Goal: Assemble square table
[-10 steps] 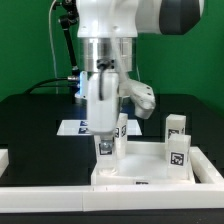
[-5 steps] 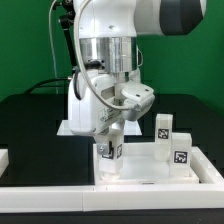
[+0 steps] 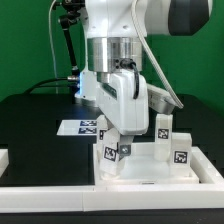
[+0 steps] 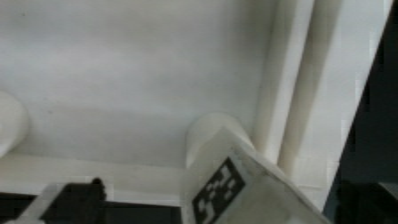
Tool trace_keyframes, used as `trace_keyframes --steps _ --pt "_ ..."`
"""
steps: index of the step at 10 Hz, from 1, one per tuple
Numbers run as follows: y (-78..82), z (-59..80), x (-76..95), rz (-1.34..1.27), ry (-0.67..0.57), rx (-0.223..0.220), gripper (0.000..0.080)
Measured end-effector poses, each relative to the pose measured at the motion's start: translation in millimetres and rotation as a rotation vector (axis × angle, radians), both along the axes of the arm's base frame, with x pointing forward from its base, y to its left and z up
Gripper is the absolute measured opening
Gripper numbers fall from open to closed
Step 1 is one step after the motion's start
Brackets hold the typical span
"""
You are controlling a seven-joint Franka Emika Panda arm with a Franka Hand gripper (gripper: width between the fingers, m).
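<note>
White plastic square panel (image 3: 150,170) on black table (image 3: 30,115), gripper (image 3: 113,143) open at tagged leg post (image 3: 115,152), 3 other posts (image 3: 172,140) upright nearby

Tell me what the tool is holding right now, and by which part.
The tool is open and holds nothing, over the square panel. The fingers are hidden behind the wrist.

We cannot see the end effector (image 3: 113,140) fingertips behind its body; the wrist view is blurred, cropping the leg post (image 4: 240,180) tag.
</note>
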State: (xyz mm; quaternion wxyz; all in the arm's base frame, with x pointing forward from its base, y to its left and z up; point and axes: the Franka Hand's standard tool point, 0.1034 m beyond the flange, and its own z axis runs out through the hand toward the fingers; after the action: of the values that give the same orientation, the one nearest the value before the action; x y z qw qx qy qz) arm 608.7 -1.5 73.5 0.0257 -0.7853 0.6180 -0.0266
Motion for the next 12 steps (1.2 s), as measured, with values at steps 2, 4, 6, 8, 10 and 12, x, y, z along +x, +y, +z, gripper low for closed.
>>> trace_keyframes --steps 2,4,6,8,10,12 --pt "1.4 1.6 6.7 0.377 0.034 -0.097 0.0649" --pt "1.3 2.0 10.1 0.505 0.039 -0.122 0.0649" --pt "1.3 1.7 10.0 0.484 0.039 -0.121 0.0491" --pt "1.7 1.0 9.7 0.358 0.035 -0.113 0.0318" --pt "1.6 1.0 9.7 0.193 0.027 -0.098 0.0284" --pt "-2.0 1.0 9.3 -0.088 0.015 -0.063 0.0284"
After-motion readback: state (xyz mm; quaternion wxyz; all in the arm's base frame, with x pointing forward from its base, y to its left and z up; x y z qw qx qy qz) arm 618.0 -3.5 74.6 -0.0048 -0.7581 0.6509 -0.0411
